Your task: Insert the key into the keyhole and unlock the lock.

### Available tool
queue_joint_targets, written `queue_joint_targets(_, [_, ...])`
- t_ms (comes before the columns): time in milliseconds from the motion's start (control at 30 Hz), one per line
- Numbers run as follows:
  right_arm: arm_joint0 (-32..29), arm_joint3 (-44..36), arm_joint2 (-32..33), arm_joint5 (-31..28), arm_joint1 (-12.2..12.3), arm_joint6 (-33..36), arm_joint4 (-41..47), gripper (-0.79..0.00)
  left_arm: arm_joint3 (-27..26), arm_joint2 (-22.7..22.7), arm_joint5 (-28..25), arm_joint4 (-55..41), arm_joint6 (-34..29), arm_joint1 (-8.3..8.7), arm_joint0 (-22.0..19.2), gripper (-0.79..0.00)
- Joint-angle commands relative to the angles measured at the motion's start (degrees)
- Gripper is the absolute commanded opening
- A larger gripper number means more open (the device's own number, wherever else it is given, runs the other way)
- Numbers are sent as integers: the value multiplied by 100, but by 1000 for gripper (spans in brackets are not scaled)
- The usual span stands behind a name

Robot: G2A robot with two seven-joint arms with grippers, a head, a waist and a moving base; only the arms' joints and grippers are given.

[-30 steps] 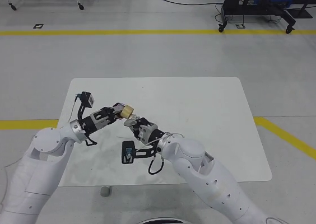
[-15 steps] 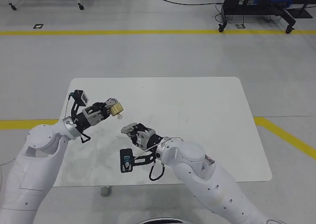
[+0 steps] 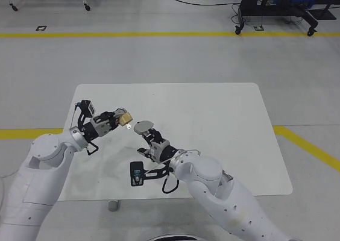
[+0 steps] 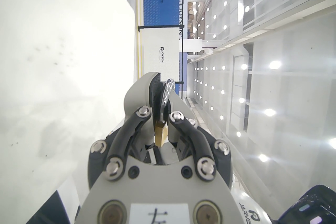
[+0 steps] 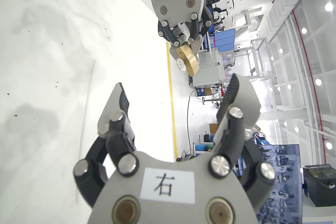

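Observation:
My left gripper (image 3: 119, 117) is shut on a brass padlock (image 3: 125, 118) and holds it above the white table (image 3: 218, 120), left of centre. In the left wrist view the lock's brass body (image 4: 160, 133) and silver shackle (image 4: 168, 92) sit pinched between the fingers of the left gripper (image 4: 163, 89). In the right wrist view the padlock (image 5: 190, 61) faces my right gripper (image 5: 178, 89), and a small silver key head (image 5: 181, 64) sticks out of the lock's face. The right gripper (image 3: 143, 128) is open and holds nothing, a short way from the lock.
The table top around both arms is bare white, with some dark specks (image 5: 56, 83). Its left edge (image 3: 67, 129) is close to the left arm. A small grey object (image 3: 114, 205) sits at the table's front edge.
The two grippers met at the lock a second ago. The left arm then drew the lock back to the left, and the right gripper came off it and now stands open.

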Motion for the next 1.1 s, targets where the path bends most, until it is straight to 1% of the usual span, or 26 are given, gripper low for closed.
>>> queue_joint_targets(0, [22, 52, -9, 80, 13, -179, -40, -437, -101, -21, -358, -31, 355, -28, 108, -785])
queue_joint_targets(67, [28, 80, 5, 141, 19, -222, -56, -560, -179, -26, -484, -106, 502, -46, 183, -785])
queue_joint_targets(100, [38, 102, 4, 179, 22, -275, -49, -566, -239, -22, -518, -88, 558, -53, 230, -785])
queue_joint_targets(200, [41, 154, -46, 413, 36, -446, -214, -570, -337, 10, -498, 47, 623, -61, 298, -785])
queue_joint_targets(300, [30, 186, -43, 543, 52, -534, -311, -554, -415, 26, -468, 92, 653, -70, 354, -785])
queue_joint_targets(333, [36, 197, -42, 557, 57, -505, -382, -557, -446, 26, -465, 115, 649, -71, 372, -785])
queue_joint_targets(367, [38, 215, -63, 571, 59, -477, -455, -582, -462, 23, -464, 133, 656, -72, 385, -785])
queue_joint_targets(400, [44, 260, -120, 632, 56, -408, -595, -588, -495, 19, -455, 151, 668, -74, 404, -785])
queue_joint_targets(567, [127, 416, -266, 928, 25, -286, -844, -576, -612, -3, -349, 201, 651, -78, 464, -785])
queue_joint_targets(667, [116, 467, -292, 1105, 6, -175, -838, -579, -652, -24, -325, 194, 637, -82, 494, -785])
queue_joint_targets(767, [138, 504, -311, 1221, -5, -200, -849, -591, -679, -43, -309, 209, 613, -85, 520, -785])
queue_joint_targets(933, [58, 534, -296, 1664, -24, -196, -748, -579, -730, -84, -304, 245, 592, -91, 550, -785])
queue_joint_targets(1067, [62, 586, -284, 1713, -33, -178, -731, -591, -778, -129, -278, 230, 568, -93, 562, -785])
